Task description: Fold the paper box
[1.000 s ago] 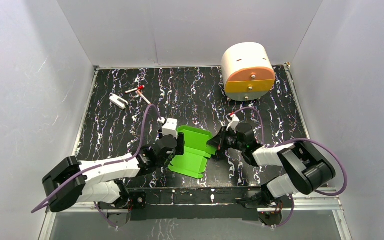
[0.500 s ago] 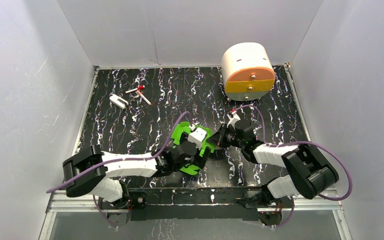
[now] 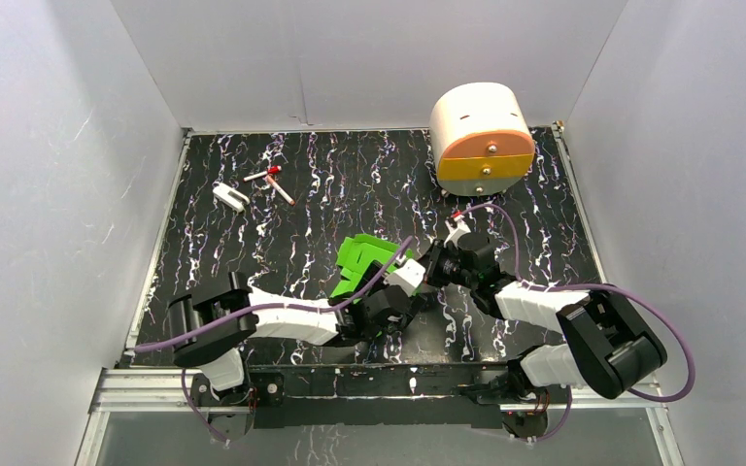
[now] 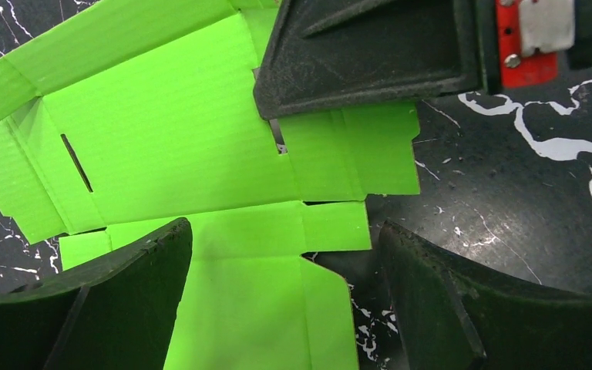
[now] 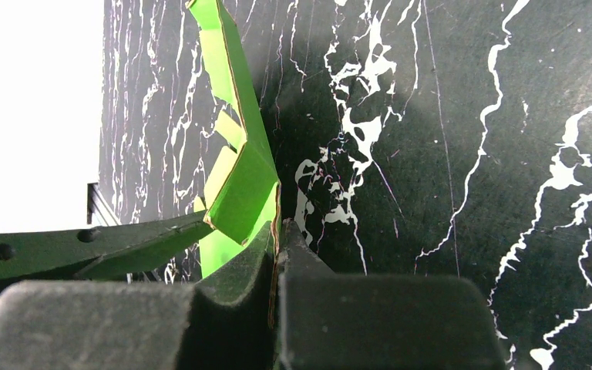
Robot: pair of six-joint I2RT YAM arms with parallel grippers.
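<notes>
A white piece [image 3: 230, 197] and some red-and-white sticks [image 3: 274, 181] lay near the far left corner of the surface [image 3: 350, 184], well apart from everything else. A rounded cream drawer unit [image 3: 481, 136] stood at the far right corner, its 2 orange and yellow drawer fronts closed, so nothing inside could be seen.

The green box [image 3: 361, 260] sat near the middle of the near edge, a partly folded sheet with flaps and a slot showing. From above, the left arm and its purple cable crossed over the box's near part and hid much of it. The left gripper [image 3: 410, 296] hung just over the box's right side, released, its fingers [image 4: 123, 301] spread wide with flat green card and bare surface between them and nothing held. In the left wrist view, the right gripper's dark finger covered the box's upper right flap. The right gripper [image 5: 277, 231] was clenched on the box's right edge, a thin edge of card pinched between its pads, with a flap rising upright beyond them.

The surface was black with white marbled veins, enclosed by plain white walls [image 3: 350, 58] on 3 sides.
</notes>
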